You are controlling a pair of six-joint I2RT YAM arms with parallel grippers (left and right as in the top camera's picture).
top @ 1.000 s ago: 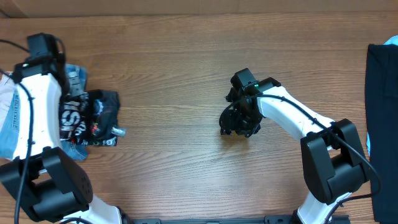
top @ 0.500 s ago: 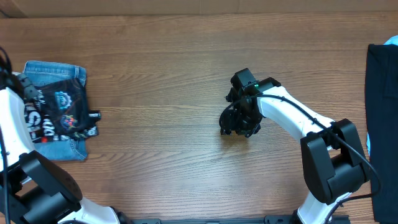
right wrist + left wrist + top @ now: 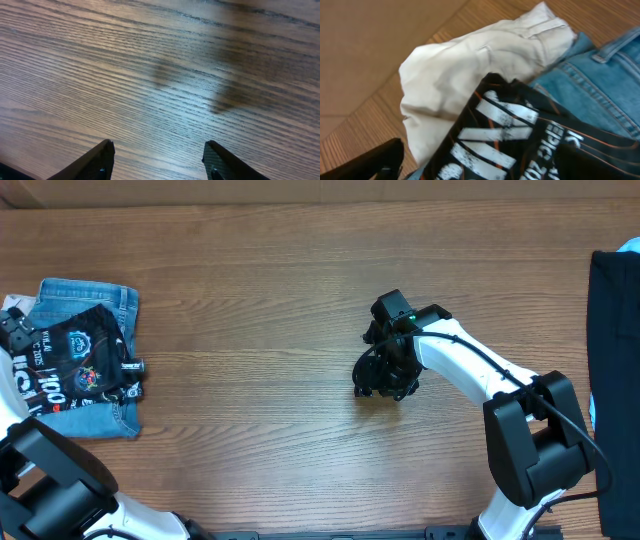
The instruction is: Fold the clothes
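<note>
A: Start at the left. Where does the jersey lie against the left tool?

B: The left tool [image 3: 14,330] is at the far left edge of the surface [image 3: 260,300]. The black jersey [image 3: 80,365] lies just to its right. It is gathered into a compact packet with white lettering and a small logo facing up, and it rests on the jeans [image 3: 95,292].

A: Is that tool gripping it?

B: No. The wrist view shows two fingers, one [image 3: 377,159] in each lower corner, the left one beside the edge of the white cloth [image 3: 470,65], and both pinching nothing. The tool reads as released. In that view the jersey's lettering fills the lower middle, the white cloth sits up and to its left, and denim shows to the right.

A: And the other tool?

B: The right tool [image 3: 385,378] is right of centre, well apart from the jersey, with bare wood between them. Its wrist view shows two fingers spread over plain wood grain, loose and holding nothing.

A: Counts, left to right?

B: One white cloth, one jersey and one pair of jeans, all stacked together at the left. There are two tools, one on each arm. One dark cloth [image 3: 612,380] lies along the right edge, away from both tools.
</note>
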